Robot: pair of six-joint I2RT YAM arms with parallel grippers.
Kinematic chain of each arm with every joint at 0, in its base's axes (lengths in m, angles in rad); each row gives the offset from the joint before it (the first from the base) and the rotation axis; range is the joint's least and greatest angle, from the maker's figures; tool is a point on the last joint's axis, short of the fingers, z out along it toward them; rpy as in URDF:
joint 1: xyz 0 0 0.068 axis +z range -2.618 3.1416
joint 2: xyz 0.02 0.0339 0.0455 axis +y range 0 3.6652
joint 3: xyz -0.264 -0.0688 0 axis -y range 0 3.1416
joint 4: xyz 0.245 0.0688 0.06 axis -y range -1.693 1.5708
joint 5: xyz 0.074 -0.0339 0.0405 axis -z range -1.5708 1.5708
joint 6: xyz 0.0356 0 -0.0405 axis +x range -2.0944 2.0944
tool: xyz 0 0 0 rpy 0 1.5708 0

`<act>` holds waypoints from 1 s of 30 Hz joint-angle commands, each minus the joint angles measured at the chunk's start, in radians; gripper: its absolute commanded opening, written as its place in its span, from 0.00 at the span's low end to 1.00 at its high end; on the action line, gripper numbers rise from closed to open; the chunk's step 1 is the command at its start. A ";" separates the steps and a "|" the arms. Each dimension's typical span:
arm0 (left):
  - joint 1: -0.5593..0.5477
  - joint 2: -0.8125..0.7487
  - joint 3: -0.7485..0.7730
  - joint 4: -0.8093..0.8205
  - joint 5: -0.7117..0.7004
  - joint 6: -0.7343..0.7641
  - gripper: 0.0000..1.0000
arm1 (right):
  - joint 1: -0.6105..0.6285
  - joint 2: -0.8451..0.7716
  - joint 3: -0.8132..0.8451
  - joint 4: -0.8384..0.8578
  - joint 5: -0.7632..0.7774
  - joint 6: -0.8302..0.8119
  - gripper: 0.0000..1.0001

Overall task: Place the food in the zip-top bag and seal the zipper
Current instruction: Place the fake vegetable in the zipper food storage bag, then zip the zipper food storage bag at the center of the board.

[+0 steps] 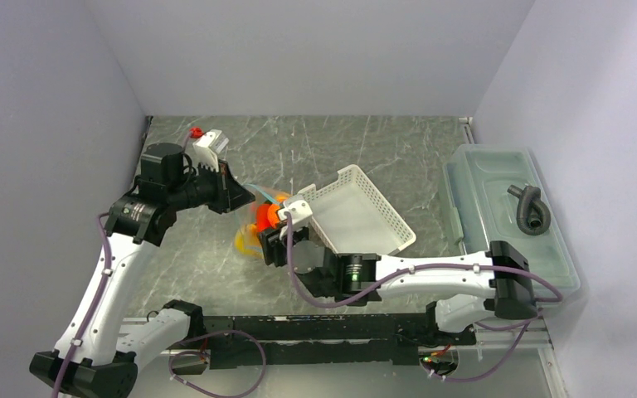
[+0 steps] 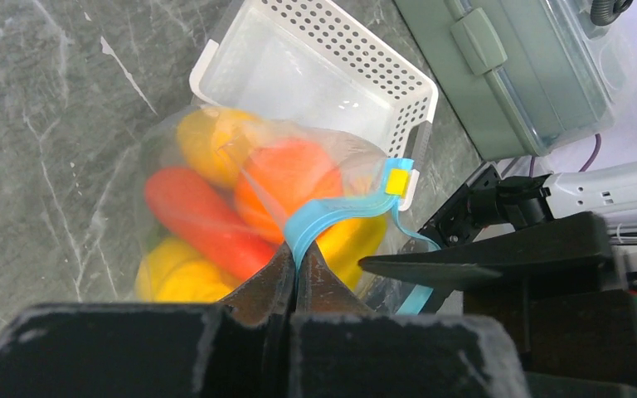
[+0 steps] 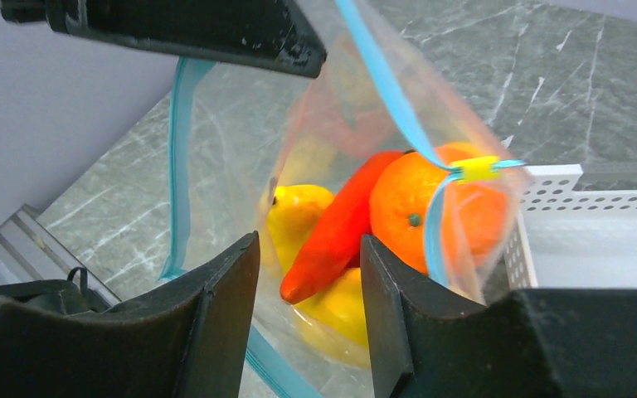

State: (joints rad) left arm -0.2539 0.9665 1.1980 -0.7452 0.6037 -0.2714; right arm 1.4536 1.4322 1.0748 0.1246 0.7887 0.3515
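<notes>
Left of the white basket (image 1: 357, 217), seen from overhead: shows the zip-top bag (image 1: 245, 242) hanging by its mouth over the desk (image 1: 340, 141), bulging with the food (image 1: 264, 214), between the left gripper (image 1: 249, 196) and the right gripper (image 1: 275, 239). Blurs the bag's outline; shows its mouth between both wrists.

From the left wrist: shows jaws pressed together on the zipper (image 2: 332, 211), with the basket just behind the bag. Reveals an orange (image 2: 290, 174), a carrot (image 2: 199, 217) and a lemon (image 2: 207, 137) through the film. Suggests a light load in a soft, slick, crinkly skin. Favours a hold on the stiffer teal strip, never on the film.

From the right wrist: shows jaws standing apart, clamped on nothing, bag just beyond them, basket to its right. Places the yellow slider (image 3: 474, 170) partway along the strip. Tells sealed stretch from open one. Cuts off the bag's bottom behind the fingers; makes out no green piece.
</notes>
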 commanded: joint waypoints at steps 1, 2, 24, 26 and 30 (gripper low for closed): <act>-0.001 -0.013 0.012 0.040 0.010 0.023 0.00 | 0.004 -0.074 -0.002 -0.055 0.046 0.004 0.51; -0.001 -0.012 0.013 0.041 0.013 0.021 0.00 | 0.005 -0.086 0.000 -0.067 0.046 0.006 0.51; -0.001 0.041 0.039 -0.066 0.087 0.058 0.00 | -0.002 -0.292 0.020 -0.330 0.075 -0.129 0.63; -0.001 0.042 0.043 -0.075 0.101 0.062 0.00 | -0.002 -0.311 0.020 -0.347 0.055 -0.172 0.64; -0.001 0.040 0.045 -0.086 0.143 0.071 0.00 | -0.002 -0.359 0.011 -0.362 0.012 -0.252 0.65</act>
State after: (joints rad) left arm -0.2539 1.0267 1.1999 -0.8501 0.6605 -0.2291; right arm 1.4528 1.1454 1.0496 -0.2089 0.8276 0.2077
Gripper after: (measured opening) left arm 0.012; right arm 0.644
